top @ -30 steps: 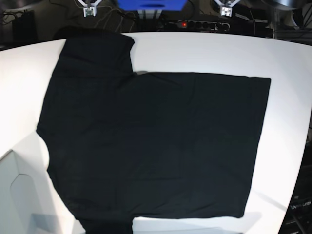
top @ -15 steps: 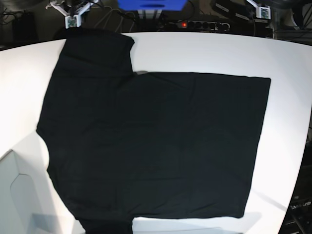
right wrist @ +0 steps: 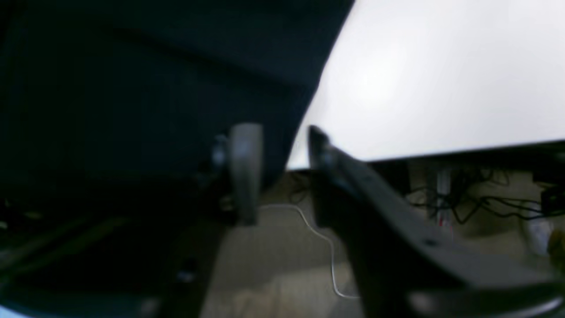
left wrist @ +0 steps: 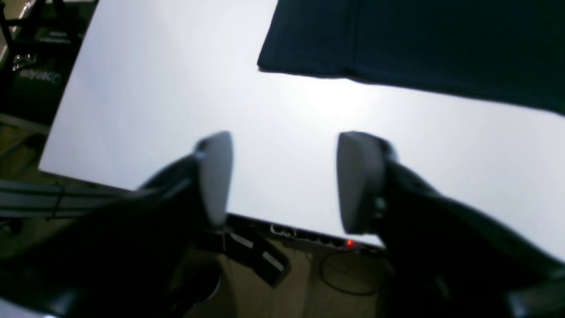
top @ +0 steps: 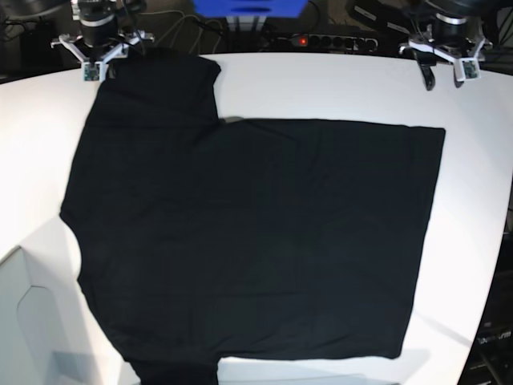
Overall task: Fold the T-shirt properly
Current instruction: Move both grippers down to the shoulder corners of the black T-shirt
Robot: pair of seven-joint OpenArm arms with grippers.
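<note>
While the T-shirt lies flat, the left gripper gapes wide and empty; the right gripper stands part-open, holding nothing.

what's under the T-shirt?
The T-shirt lies flat on the white table, which shows on either side of it. Anything between cloth and tabletop is covered; no bulges show.

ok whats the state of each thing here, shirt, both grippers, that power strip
T-shirt: spread flat on the table, unfolded, not held
left gripper: open, empty, over bare table near the far edge
right gripper: open, empty, at the sleeve's far edge
power strip: red light on
</note>
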